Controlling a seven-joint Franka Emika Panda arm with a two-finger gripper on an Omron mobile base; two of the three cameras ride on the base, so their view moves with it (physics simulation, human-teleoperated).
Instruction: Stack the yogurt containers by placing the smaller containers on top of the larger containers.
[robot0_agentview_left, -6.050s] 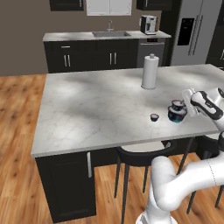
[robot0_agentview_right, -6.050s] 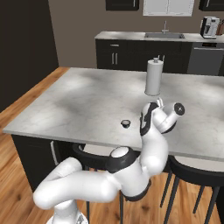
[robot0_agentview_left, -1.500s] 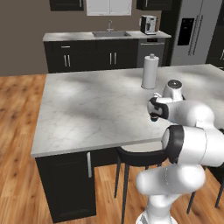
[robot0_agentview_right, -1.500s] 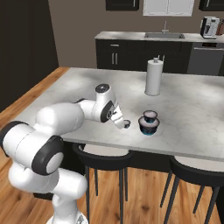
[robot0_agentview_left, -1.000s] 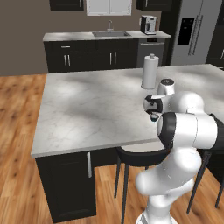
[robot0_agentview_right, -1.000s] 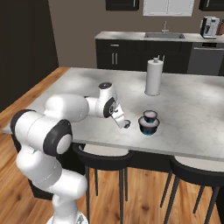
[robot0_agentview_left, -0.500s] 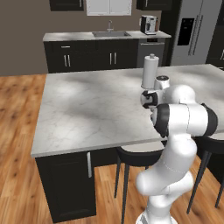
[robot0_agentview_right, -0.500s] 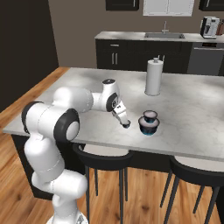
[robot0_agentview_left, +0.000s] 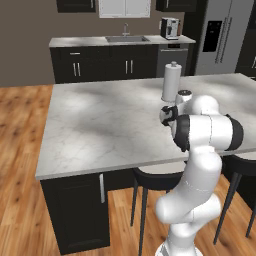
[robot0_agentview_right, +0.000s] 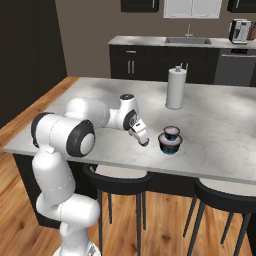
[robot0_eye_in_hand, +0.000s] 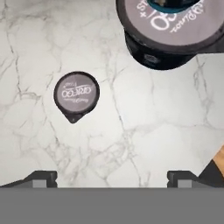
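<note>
Step in hand: I judge 1 stack is already made and I'm lining up on the last loose tub, with 1 placement left.
Stack: in the right base view the mid-sized tub (robot0_agentview_right: 170, 133) sits on the widest tub (robot0_agentview_right: 170, 144), near the island's front edge; in the hand view that stack fills the top right.
Tiny tub: the tiny tub (robot0_eye_in_hand: 76, 95) stands alone on the marble counter (robot0_eye_in_hand: 144, 131), apart from the stack, lid up, untouched.
Gripper: my gripper (robot0_eye_in_hand: 111, 177) hangs over the counter with jaws spread fully wide and nothing between them; the tiny tub lies left of centre between the tips.
Next move: I need to shift toward the tiny tub, centre it, descend, then close gently.
Nearby: paper-towel roll (robot0_agentview_right: 175, 88) stands well behind.
</note>
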